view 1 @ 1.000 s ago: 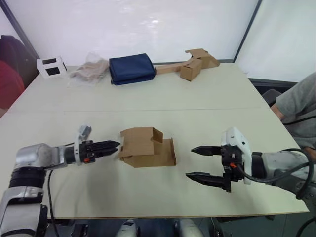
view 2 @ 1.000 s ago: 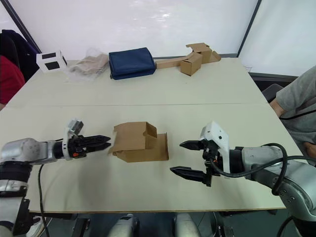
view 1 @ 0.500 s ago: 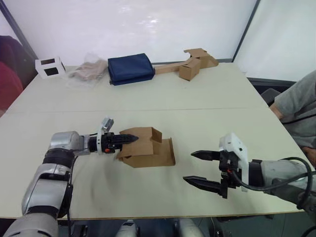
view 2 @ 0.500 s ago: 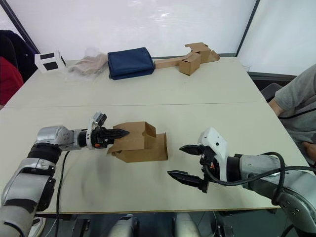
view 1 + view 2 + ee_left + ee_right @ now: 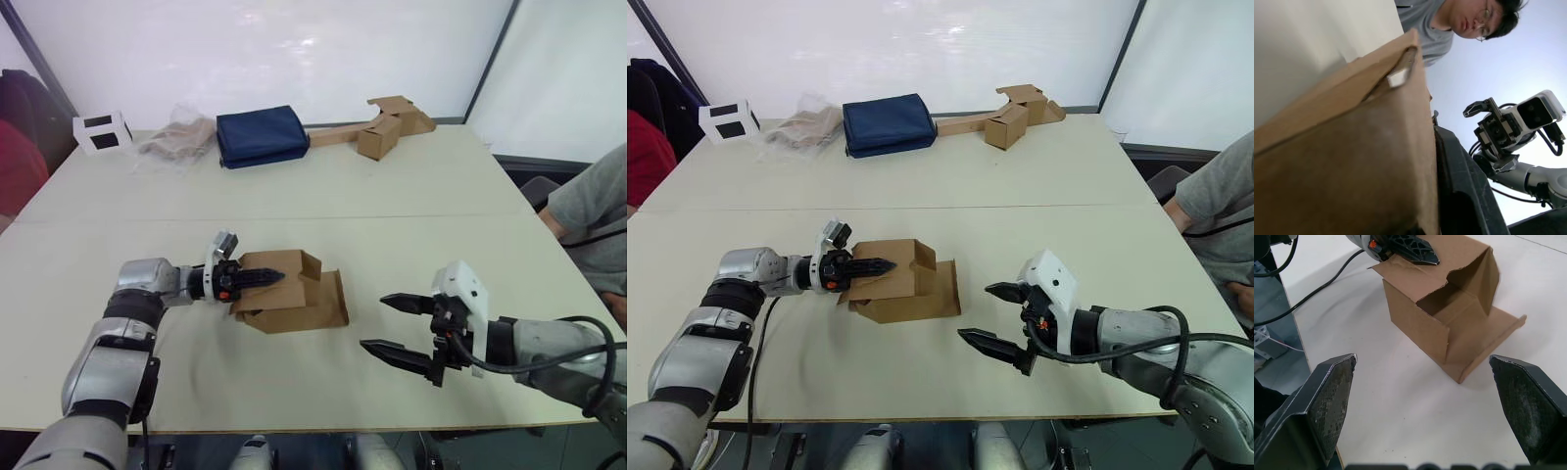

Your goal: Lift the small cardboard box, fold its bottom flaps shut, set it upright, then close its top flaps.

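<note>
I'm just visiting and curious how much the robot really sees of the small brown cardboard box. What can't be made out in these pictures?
- Small brown cardboard box: its underside is hidden against the pale table in both eye views.
- Left gripper: the box's upper panel hides whether its black fingers are pinching; the left wrist view is blocked by cardboard.
- Far flaps: hidden behind the box's own walls in the right wrist view.

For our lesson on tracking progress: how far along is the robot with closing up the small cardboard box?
Early. Done: the left gripper has reached the small cardboard box, one finger over its top panel, the other under it. In hand: taking hold; the box lies on its side on the table, flaps open. The right gripper waits open, apart from it. Left: lifting, folding the bottom flaps, standing it upright, closing the top flaps.
</note>
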